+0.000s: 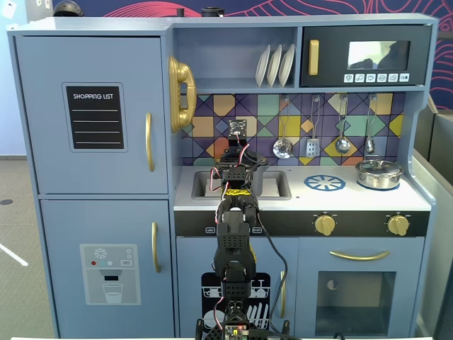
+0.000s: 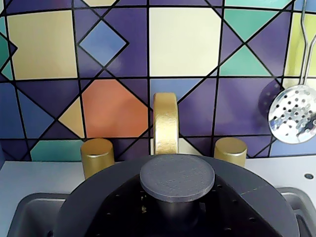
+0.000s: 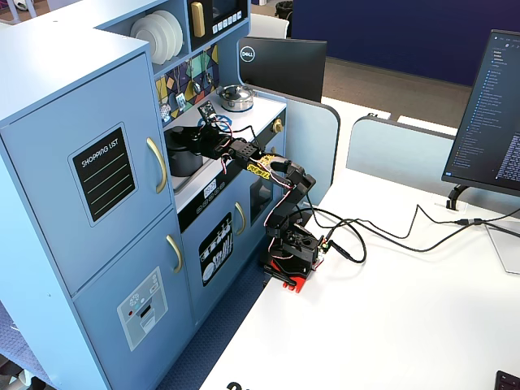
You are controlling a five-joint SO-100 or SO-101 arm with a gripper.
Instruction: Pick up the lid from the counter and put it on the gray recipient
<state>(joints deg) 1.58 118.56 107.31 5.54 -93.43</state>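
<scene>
One lid point(image 2: 177, 177) fills lower centre of wrist view, over sink; tool state n/a. Lower level, centred on gray recipient.

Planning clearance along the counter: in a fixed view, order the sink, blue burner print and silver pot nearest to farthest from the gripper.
1. Sink, under the gripper.
2. Blue burner print, to its right.
3. Silver pot, far right.

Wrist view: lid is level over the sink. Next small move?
Probably a short straight descent, then check seating: the lid sits level and centred before the faucet, but the rim of the gray pot is hidden under it, and whether the lid is held is not visible.
</scene>
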